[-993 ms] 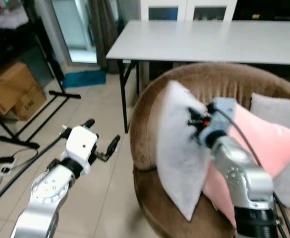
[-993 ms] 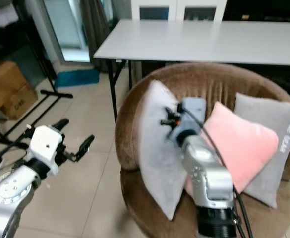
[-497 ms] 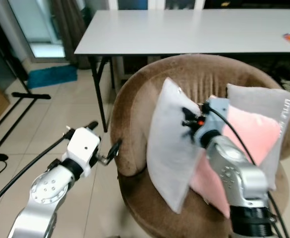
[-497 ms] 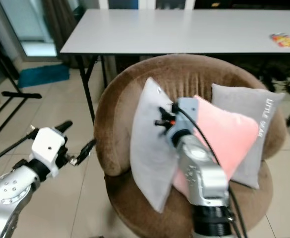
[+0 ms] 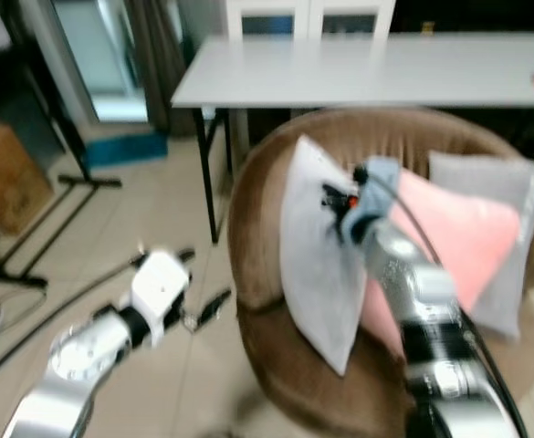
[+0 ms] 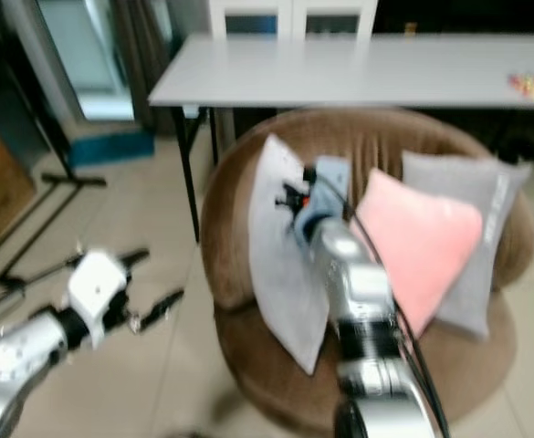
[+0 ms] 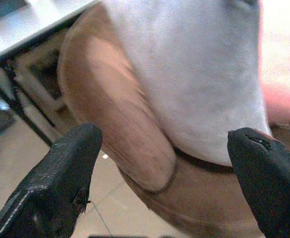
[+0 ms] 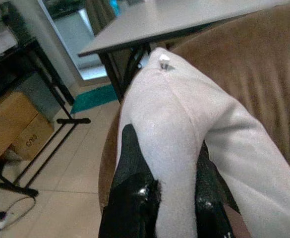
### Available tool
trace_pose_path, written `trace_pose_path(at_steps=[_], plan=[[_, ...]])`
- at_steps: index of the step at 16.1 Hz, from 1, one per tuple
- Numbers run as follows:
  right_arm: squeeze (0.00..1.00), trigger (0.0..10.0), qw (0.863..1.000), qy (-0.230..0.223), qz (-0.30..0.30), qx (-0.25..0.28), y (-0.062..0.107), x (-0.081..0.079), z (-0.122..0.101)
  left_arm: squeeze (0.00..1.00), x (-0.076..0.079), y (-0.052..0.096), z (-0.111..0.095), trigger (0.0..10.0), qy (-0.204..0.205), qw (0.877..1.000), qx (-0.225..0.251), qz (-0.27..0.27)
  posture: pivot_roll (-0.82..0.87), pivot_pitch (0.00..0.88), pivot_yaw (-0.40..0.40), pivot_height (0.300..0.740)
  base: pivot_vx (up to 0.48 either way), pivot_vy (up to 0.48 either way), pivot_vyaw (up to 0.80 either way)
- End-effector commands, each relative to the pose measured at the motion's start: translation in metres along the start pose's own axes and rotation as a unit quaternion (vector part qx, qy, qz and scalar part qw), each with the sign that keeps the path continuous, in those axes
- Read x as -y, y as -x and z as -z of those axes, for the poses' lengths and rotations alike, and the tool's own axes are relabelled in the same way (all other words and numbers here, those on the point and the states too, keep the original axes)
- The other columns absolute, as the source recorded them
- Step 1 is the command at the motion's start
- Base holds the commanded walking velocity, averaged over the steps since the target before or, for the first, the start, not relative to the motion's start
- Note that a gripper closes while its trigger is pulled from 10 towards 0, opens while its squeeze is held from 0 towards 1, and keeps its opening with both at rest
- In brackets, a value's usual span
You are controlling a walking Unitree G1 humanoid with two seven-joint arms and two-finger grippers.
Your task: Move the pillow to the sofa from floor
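A light grey pillow (image 5: 317, 265) stands on edge inside the round brown armchair (image 5: 253, 237), leaning against a pink pillow (image 5: 463, 242). My right gripper (image 8: 169, 173) is shut on the grey pillow's upper edge, the fabric pinched between its two black fingers (image 8: 132, 158). The right arm (image 5: 413, 301) reaches over the seat from the front. My left gripper (image 5: 198, 292) hangs open over the tiled floor, just left of the armchair. In the left wrist view its fingers (image 7: 60, 168) frame the chair's rim and the grey pillow (image 7: 194, 74).
Another grey pillow (image 5: 504, 228) leans at the chair's back right. A white table (image 5: 367, 68) stands right behind the chair. A black metal stand (image 5: 75, 155) and a cardboard box (image 5: 6, 178) are on the left. Cables (image 5: 29, 310) lie on the floor.
The camera has swung, so the whole scene shifted and blurred. My right gripper still holds the grey pillow in the chair. The left arm has dropped slightly lower.
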State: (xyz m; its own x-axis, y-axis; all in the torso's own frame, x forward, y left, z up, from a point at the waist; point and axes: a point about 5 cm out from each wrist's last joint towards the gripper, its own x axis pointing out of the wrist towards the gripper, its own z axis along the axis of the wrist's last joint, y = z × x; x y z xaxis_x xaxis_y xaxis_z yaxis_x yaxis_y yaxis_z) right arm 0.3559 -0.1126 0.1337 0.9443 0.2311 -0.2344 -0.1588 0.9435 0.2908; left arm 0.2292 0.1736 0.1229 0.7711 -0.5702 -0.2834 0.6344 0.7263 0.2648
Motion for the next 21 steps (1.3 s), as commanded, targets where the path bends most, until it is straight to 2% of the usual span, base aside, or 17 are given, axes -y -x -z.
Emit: trace_pose_path(at_steps=[1, 7, 9, 10, 11, 12, 13, 15, 16, 17, 18, 19, 21], plan=[[0.0, 10.0, 1.0, -0.013, -0.003, 0.016, -0.009, -0.001, -0.006, 0.2, -0.002, 0.001, 0.0, 10.0, -0.002, 1.0, -0.005, 0.008, 0.03, 0.0, 0.047, 0.74, 0.0, 0.0, 0.0], [0.0, 10.0, 0.999, -0.04, -0.02, 0.024, -0.03, -0.006, -0.01, 0.21, -0.001, 0.004, -0.005, 10.0, -0.009, 1.0, -0.003, 0.016, 0.06, 0.0, 0.034, 0.74, 0.0, 0.0, 0.0], [0.0, 10.0, 0.998, -0.056, 0.003, 0.028, -0.034, 0.004, -0.014, 0.21, 0.002, 0.004, -0.006, 10.0, -0.007, 0.999, -0.005, 0.039, 0.08, 0.0, 0.034, 0.74, 0.0, 0.0, 0.0], [0.0, 10.0, 0.998, -0.054, 0.033, 0.018, -0.034, 0.016, -0.013, 0.2, 0.003, 0.006, -0.006, 10.0, -0.003, 0.998, -0.007, 0.059, 0.09, 0.0, 0.036, 0.74, 0.0, 0.0, 0.0], [0.0, 10.0, 0.998, -0.052, 0.04, 0.012, -0.033, 0.019, -0.012, 0.21, 0.004, 0.006, -0.007, 10.0, -0.002, 0.998, -0.008, 0.064, 0.09, 0.0, 0.036, 0.74, 0.0, 0.0, 0.0], [0.92, 10.0, 0.998, -0.027, 0.054, -0.012, -0.032, 0.026, -0.004, 0.2, 0.003, 0.007, -0.007, 10.0, -0.001, 0.997, -0.01, 0.071, 0.09, 0.0, 0.038, 0.74, 0.0, 0.0, 0.0], [1.0, 10.0, 0.997, 0.012, 0.069, -0.039, -0.029, 0.034, 0.004, 0.2, 0.003, 0.007, -0.006, 10.0, -0.002, 0.997, -0.011, 0.074, 0.1, 0.0, 0.037, 0.74, 0.0, 0.0, 0.0], [1.0, 10.0, 0.988, 0.057, 0.131, -0.056, -0.021, 0.058, 0.009, 0.2, 0.003, 0.007, -0.008, 10.0, -0.002, 0.997, -0.011, 0.076, 0.11, 0.0, 0.033, 0.74, 0.0, 0.0, 0.0], [1.0, 10.0, 0.985, 0.06, 0.152, -0.051, -0.019, 0.066, 0.007, 0.2, 0.003, 0.007, -0.008, 10.0, -0.002, 0.997, -0.011, 0.076, 0.11, 0.0, 0.034, 0.74, 0.0, 0.0, 0.0], [1.0, 10.0, 0.977, 0.062, 0.2, -0.028, -0.014, 0.084, -0.007, 0.2, 0.004, 0.006, -0.01, 10.0, -0.003, 0.997, -0.01, 0.076, 0.11, 0.0, 0.035, 0.74, 0.0, 0.0, 0.0], [1.0, 10.0, 0.977, 0.062, 0.2, -0.028, -0.014, 0.084, -0.007, 0.2, 0.004, 0.006, -0.01, 10.0, -0.003, 0.997, -0.01, 0.076, 0.11, 0.0, 0.035, 0.74, 0.0, 0.0, 0.0], [1.0, 10.0, 0.967, 0.073, 0.243, 0.003, -0.006, 0.105, -0.028, 0.2, 0.003, 0.005, -0.01, 10.0, -0.003, 0.997, -0.008, 0.076, 0.11, 0.0, 0.037, 0.74, 0.0, 0.0, 0.0], [1.0, 10.0, 0.966, 0.077, 0.244, 0.029, 0.0, 0.119, -0.047, 0.2, 0.002, 0.004, -0.011, 10.0, -0.005, 0.997, -0.005, 0.076, 0.09, 0.0, 0.045, 0.74, 0.0, 0.0, 0.0]])
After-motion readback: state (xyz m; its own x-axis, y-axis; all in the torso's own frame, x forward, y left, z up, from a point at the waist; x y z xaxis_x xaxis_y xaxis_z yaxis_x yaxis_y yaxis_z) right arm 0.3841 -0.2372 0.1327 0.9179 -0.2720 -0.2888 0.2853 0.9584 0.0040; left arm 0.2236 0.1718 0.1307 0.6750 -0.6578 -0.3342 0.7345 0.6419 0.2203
